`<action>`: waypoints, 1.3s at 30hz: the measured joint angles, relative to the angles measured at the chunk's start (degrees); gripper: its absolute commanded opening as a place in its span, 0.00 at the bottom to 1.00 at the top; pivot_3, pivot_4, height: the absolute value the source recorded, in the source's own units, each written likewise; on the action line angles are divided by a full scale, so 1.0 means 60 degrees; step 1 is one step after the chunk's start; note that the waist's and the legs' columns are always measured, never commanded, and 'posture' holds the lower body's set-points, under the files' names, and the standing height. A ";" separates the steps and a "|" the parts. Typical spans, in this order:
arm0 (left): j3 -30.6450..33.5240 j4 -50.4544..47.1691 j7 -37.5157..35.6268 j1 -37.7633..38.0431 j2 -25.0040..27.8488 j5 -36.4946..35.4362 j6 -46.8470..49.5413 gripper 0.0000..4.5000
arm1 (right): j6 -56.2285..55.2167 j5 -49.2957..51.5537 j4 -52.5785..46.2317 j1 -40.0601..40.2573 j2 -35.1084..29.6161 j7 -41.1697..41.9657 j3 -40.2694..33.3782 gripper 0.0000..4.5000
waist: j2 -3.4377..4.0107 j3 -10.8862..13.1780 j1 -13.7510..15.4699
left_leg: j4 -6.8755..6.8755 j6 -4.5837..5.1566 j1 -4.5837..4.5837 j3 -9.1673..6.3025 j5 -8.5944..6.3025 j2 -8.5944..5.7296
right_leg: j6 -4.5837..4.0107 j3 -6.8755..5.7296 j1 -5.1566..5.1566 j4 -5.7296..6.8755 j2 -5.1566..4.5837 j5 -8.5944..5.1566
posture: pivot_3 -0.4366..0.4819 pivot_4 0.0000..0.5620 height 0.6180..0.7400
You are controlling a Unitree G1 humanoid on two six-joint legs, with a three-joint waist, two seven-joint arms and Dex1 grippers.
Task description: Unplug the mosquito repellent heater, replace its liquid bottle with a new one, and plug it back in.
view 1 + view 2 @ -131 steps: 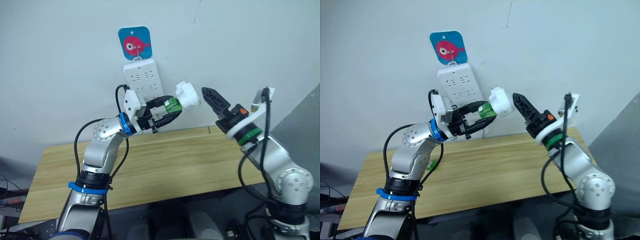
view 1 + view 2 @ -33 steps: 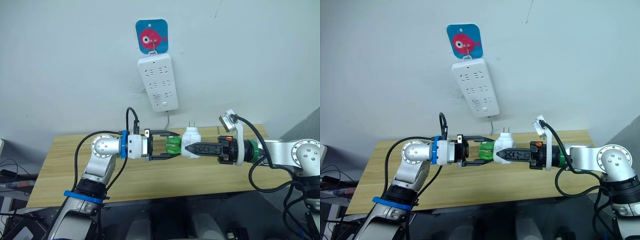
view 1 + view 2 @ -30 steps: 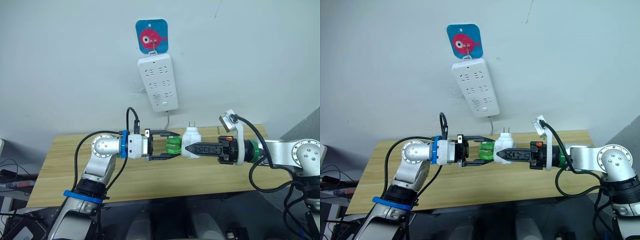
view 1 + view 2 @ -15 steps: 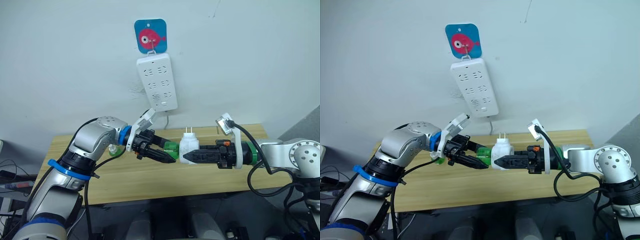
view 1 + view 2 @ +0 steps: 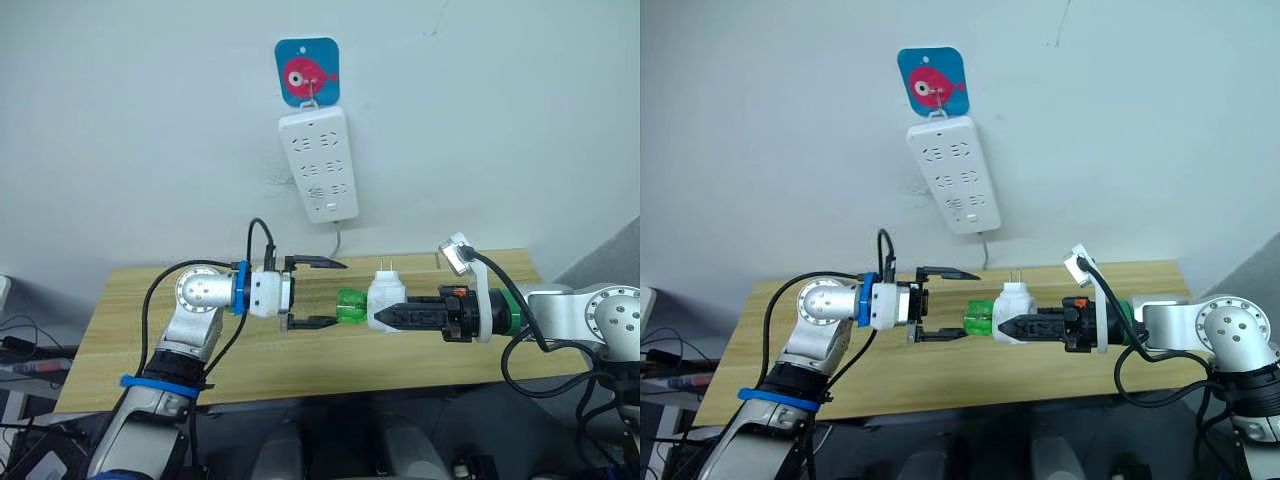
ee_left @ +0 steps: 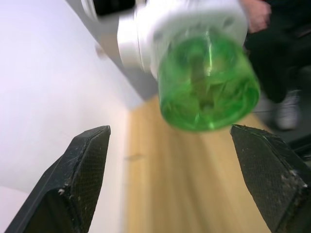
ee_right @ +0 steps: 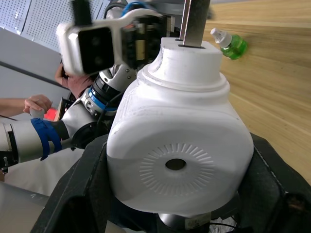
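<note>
Here the right gripper [image 5: 398,316] pinches the mosquito repellent heater [image 5: 385,302] above the wooden table [image 5: 420,350], prongs up, its green bottle [image 5: 351,306] pointing toward the left gripper [image 5: 318,293], whose fingers are spread wide just short of it. If they close off-centre on the round bottle, it could slip, or the push could shift the heater in its grip. A second green bottle [image 7: 229,43] lies on the table.
</note>
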 measured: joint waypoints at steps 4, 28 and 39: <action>-0.0084 -0.0144 0.0329 0.0170 -0.0235 -0.0004 -0.0683 0.93 | -0.0048 0.0005 0.0001 -0.0005 0.0006 0.0014 -0.0069 0.67 | 0.0000 0.0000 -0.0010 | 0.0002 0.0000 -0.0001 -0.0005 0.0000 0.0000 | 0.0001 -0.0008 0.0000 0.0005 0.0002 0.0000 | 0.29 0.29 1.00; -0.1500 -0.2866 0.0414 0.0002 0.1377 -0.1948 0.6276 0.50 | -0.0021 -0.0083 -0.0026 0.0077 0.0094 -0.0166 0.0008 0.67 | -0.0003 0.0004 -0.0112 | 0.0009 0.0002 -0.0001 -0.0025 0.0002 0.0002 | 0.0004 -0.0015 0.0002 0.0019 0.0022 -0.0002 | 0.29 0.31 1.00; -0.2062 -0.2161 -0.1425 -0.2774 0.2199 -0.4378 1.4269 0.58 | -0.0069 -0.0438 -0.0631 0.0062 0.0179 0.0493 0.0023 0.67 | 0.0004 0.0047 -0.0111 | 0.0009 0.0003 -0.0002 -0.0027 0.0002 0.0009 | 0.0007 -0.0006 -0.0002 0.0010 0.0043 -0.0007 | 0.28 0.32 1.00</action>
